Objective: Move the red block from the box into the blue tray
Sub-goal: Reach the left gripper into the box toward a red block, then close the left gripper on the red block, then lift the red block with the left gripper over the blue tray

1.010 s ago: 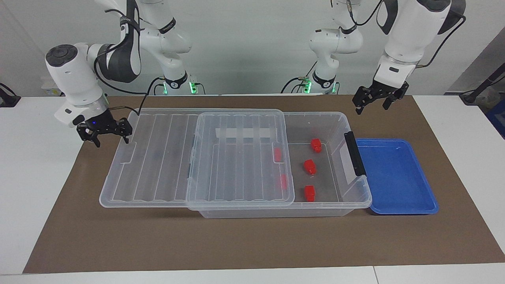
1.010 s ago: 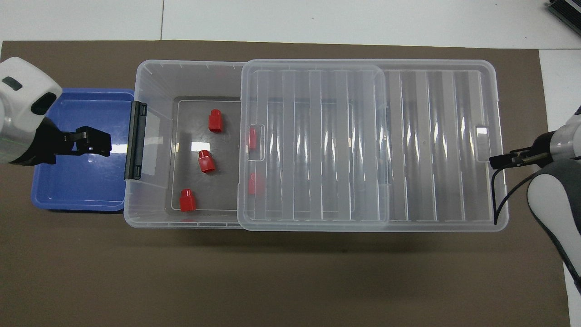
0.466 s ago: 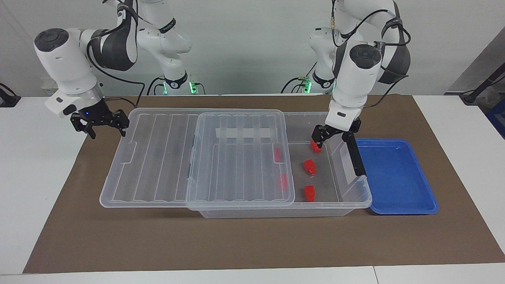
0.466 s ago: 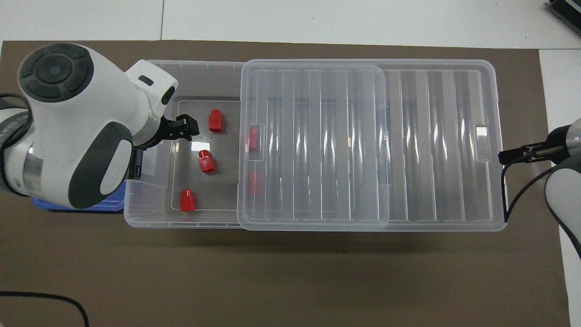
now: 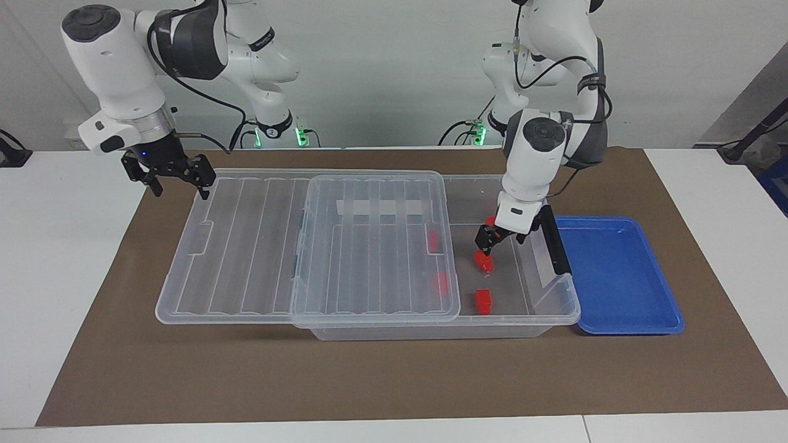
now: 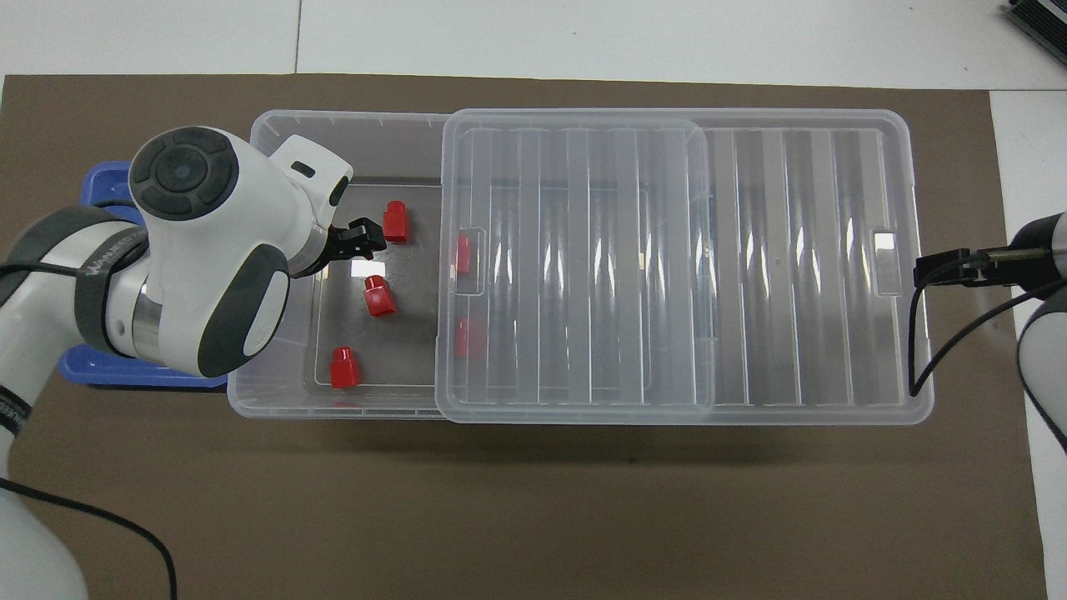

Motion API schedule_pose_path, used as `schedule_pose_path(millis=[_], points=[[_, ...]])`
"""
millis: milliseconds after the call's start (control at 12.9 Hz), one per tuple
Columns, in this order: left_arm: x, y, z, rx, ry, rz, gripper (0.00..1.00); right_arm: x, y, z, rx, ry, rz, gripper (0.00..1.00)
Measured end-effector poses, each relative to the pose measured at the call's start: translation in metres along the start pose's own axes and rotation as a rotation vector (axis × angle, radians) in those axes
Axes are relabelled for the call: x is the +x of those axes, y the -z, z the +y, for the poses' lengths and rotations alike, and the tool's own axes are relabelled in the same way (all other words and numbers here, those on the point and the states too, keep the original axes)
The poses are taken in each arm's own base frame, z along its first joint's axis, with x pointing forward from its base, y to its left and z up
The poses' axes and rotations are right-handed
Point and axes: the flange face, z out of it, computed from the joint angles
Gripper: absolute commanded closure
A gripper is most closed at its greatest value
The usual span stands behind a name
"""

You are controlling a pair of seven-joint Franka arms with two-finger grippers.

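Observation:
The clear box (image 5: 557,311) has its ribbed lid (image 5: 369,246) slid toward the right arm's end, so the end by the blue tray (image 5: 615,277) is uncovered. Three red blocks lie there: one nearest the robots (image 5: 490,220), a middle one (image 5: 484,263) and one farthest (image 5: 483,301). Two more (image 5: 433,241) show through the lid. My left gripper (image 5: 502,241) is open and low inside the box, between the nearest and middle blocks, holding nothing. In the overhead view it (image 6: 365,237) is beside the block (image 6: 393,223). My right gripper (image 5: 176,181) is open, in the air over the lid's outer end.
A brown mat (image 5: 394,375) covers the table under everything. The box's black latch (image 5: 554,240) stands between the open end and the tray. In the overhead view my left arm (image 6: 208,258) hides most of the blue tray (image 6: 100,179).
My left gripper came from over the tray's end down into the box, first by the nearest block, now lower toward the middle one. My right gripper rose and drew back a little.

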Motion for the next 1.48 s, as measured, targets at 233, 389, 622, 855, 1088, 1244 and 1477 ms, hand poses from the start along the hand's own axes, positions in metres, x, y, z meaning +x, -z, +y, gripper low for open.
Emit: schedule_pose_path(millis=[233, 389, 622, 855, 1088, 1244, 1477], points=[[-0.011, -0.043, 0.004, -0.004, 0.010, -0.003, 0.06, 0.000, 0.024, -0.041, 0.005, -0.069, 0.006, 0.00], [-0.015, -0.057, 0.002, -0.006, 0.009, -0.003, 0.17, 0.002, 0.038, -0.055, 0.015, -0.106, 0.001, 0.00], [-0.016, -0.060, 0.001, -0.006, 0.008, -0.003, 0.68, 0.011, 0.050, -0.056, 0.022, -0.133, -0.010, 0.00], [-0.017, -0.060, 0.001, -0.004, 0.008, -0.005, 1.00, 0.015, 0.046, -0.051, 0.020, -0.141, -0.021, 0.00], [-0.017, -0.058, 0.000, 0.009, 0.009, -0.020, 1.00, 0.016, 0.045, -0.042, 0.018, -0.158, -0.025, 0.00], [-0.009, -0.040, 0.002, 0.033, 0.016, -0.042, 1.00, 0.019, 0.044, -0.027, 0.017, -0.183, -0.025, 0.00], [0.012, 0.018, 0.006, 0.048, 0.055, -0.081, 1.00, 0.020, 0.043, -0.020, 0.016, -0.190, -0.024, 0.00]])
